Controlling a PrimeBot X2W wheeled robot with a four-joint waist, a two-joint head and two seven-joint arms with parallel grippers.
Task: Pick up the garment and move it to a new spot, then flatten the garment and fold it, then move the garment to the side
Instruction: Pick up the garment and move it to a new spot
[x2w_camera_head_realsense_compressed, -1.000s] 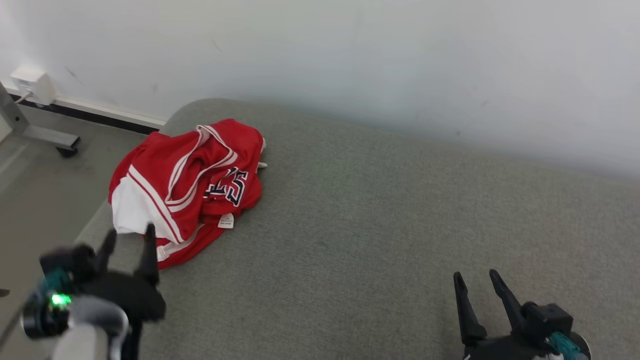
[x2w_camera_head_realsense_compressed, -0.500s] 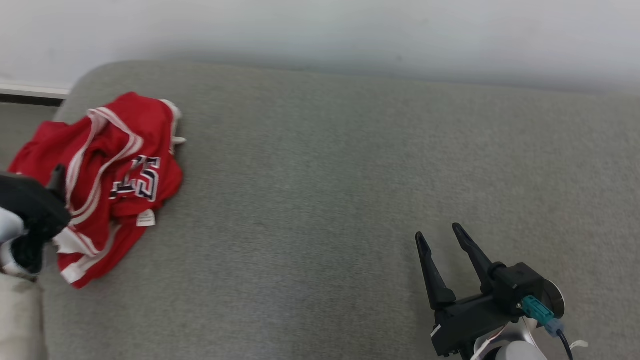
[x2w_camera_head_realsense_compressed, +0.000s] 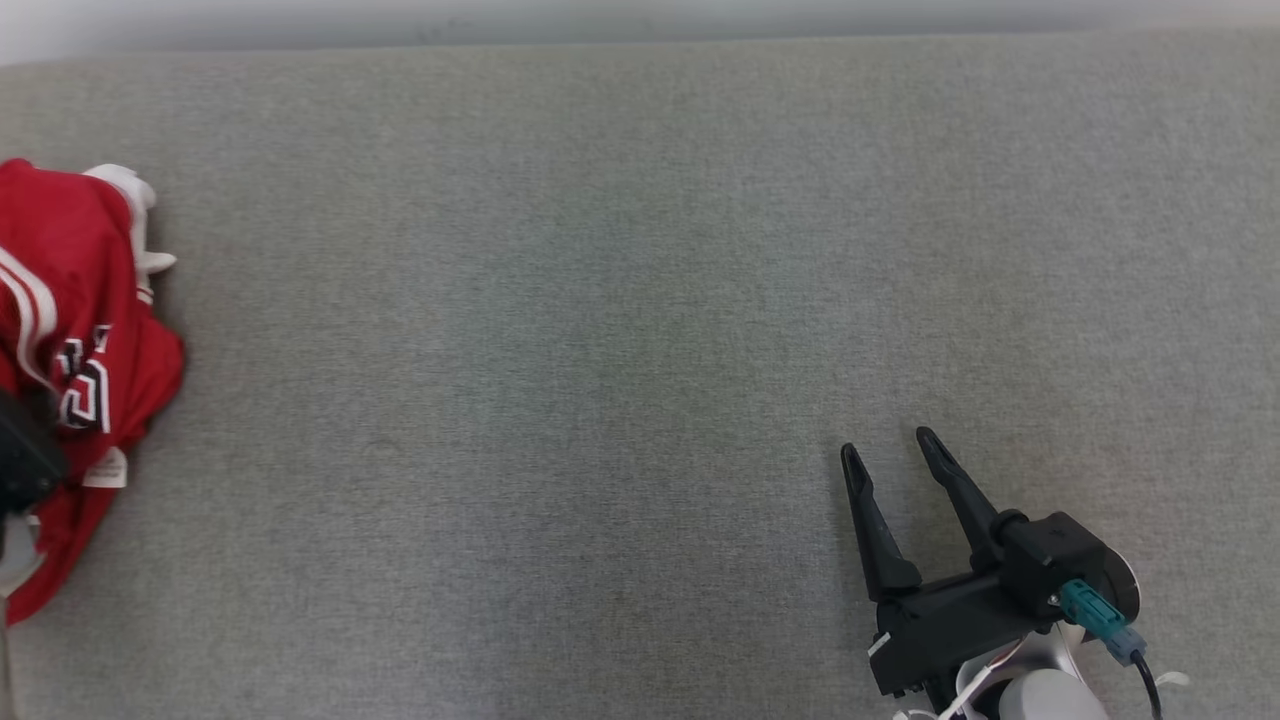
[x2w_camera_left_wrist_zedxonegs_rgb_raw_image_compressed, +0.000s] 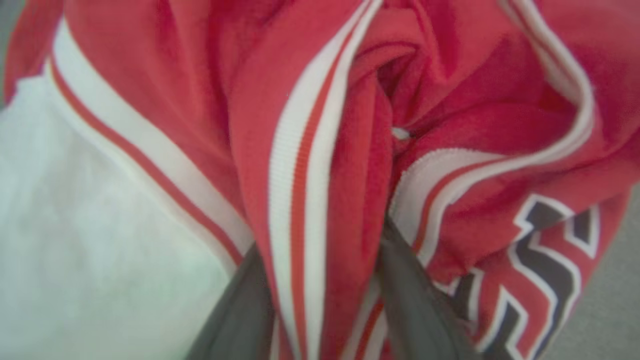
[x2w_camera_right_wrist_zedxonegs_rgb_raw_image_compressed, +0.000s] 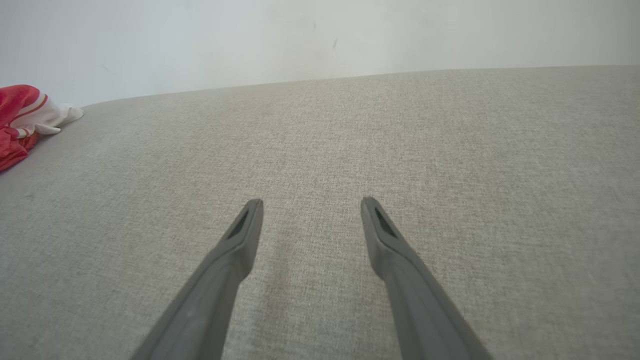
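As the left wrist view shows close up, left gripper (x2w_camera_left_wrist_zedxonegs_rgb_raw_image_compressed: 320, 240) straddles a red jersey (x2w_camera_left_wrist_zedxonegs_rgb_raw_image_compressed: 165, 90) fold, grip unclear; right gripper (x2w_camera_head_realsense_compressed: 888, 444) gapes empty.

The right tool (x2w_camera_head_realsense_compressed: 888, 442) has two long, slim black fingers (x2w_camera_head_realsense_compressed: 870, 520) tapering to blunt tips, set in a boxy black body (x2w_camera_head_realsense_compressed: 940, 625) with a small white label (x2w_camera_head_realsense_compressed: 879, 645) at one corner. Behind it sits a round silver-grey wrist disc (x2w_camera_head_realsense_compressed: 1115, 585). A teal connector (x2w_camera_head_realsense_compressed: 1085, 605) with a blue-grey boot trails a thin black cable (x2w_camera_head_realsense_compressed: 1148, 690). White and red wires (x2w_camera_head_realsense_compressed: 975, 685) loop beside the pale grey forearm (x2w_camera_head_realsense_compressed: 1045, 700). Close up, each finger looks matte grey, with a narrow slot (x2w_camera_right_wrist_zedxonegs_rgb_raw_image_compressed: 382, 222) near its tip. The left tool (x2w_camera_left_wrist_zedxonegs_rgb_raw_image_compressed: 320, 235) has the same matte grey fingers.
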